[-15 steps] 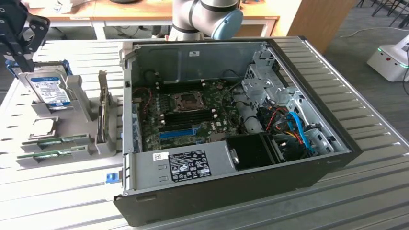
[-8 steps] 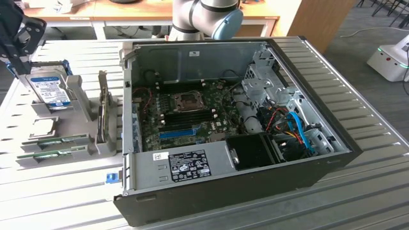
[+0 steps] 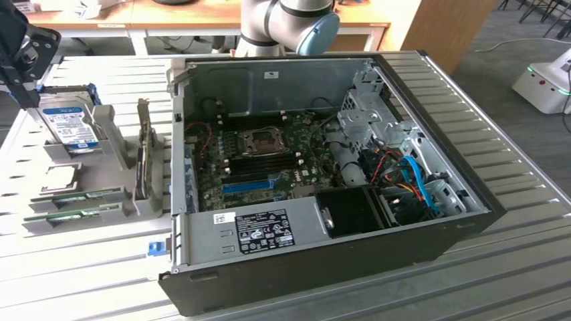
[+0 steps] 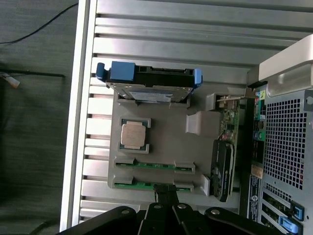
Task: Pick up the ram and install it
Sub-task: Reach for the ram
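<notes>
just by the claw (image 4: 165,192), the ram (image 4: 141,185)

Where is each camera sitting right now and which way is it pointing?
Wrist view: on the arm's wrist, looking straight down on the grey parts holder and its two ram sticks; the tool shows.
Exterior view: off the arm, high up, looking down into the open computer case on the slatted table; an arm joint shows beyond the case, the tool at the exterior view's left, near the hard drive.
Shared: the holder, hard drive, ram sticks and part of the case.
</notes>
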Tool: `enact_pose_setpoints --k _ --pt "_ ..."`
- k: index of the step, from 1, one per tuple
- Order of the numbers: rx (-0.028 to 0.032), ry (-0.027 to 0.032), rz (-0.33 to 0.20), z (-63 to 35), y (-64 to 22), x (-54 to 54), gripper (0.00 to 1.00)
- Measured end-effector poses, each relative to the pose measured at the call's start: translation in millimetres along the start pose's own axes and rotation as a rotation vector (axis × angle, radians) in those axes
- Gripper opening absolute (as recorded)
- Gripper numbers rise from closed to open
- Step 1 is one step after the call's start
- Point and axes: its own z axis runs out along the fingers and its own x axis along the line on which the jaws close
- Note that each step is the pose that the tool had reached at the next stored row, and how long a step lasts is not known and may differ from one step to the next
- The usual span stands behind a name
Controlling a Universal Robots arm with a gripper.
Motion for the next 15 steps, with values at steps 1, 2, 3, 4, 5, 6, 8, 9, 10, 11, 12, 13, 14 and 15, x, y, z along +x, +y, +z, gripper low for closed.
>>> enact_pose_setpoints --k 1,2,3,4,5,6,8,9,10,11,12,13,14,15 --pt "0.0000 -0.0001 0.000 0.1 0.0 0.0 0.11" --pt "0.0000 -0.0001 0.000 0.0 -0.1 0.0 0.11" --pt "0.0000 -0.0001 0.000 0.1 -0.1 0.0 0.11" --pt "0.0000 0.0000 0.000 0.0 -0.1 0.0 0.11" --pt "0.0000 -0.0001 0.000 0.0 -0.1 0.0 0.11" --pt "0.0000 0.0000 0.000 0.0 -0.1 0.0 0.11" --pt "0.0000 -0.0001 0.000 0.0 -0.3 -0.8 0.11" --pt "0.0000 0.0000 0.000 0.0 -0.4 -1.0 0.11" --pt "0.0000 0.0000 0.000 0.0 -0.5 -1.4 0.11" --pt "0.0000 -0.0001 0.000 0.0 -0.8 -1.8 0.11" --pt "-0.0001 -0.0001 0.000 0.1 -0.9 -2.1 0.11" --pt "-0.0001 -0.0002 0.000 0.1 -1.0 -2.7 0.11" --pt "0.0000 -0.0001 0.000 0.1 -1.1 -3.1 0.11" --pt "0.0000 -0.0001 0.000 0.1 -1.1 -3.4 0.11"
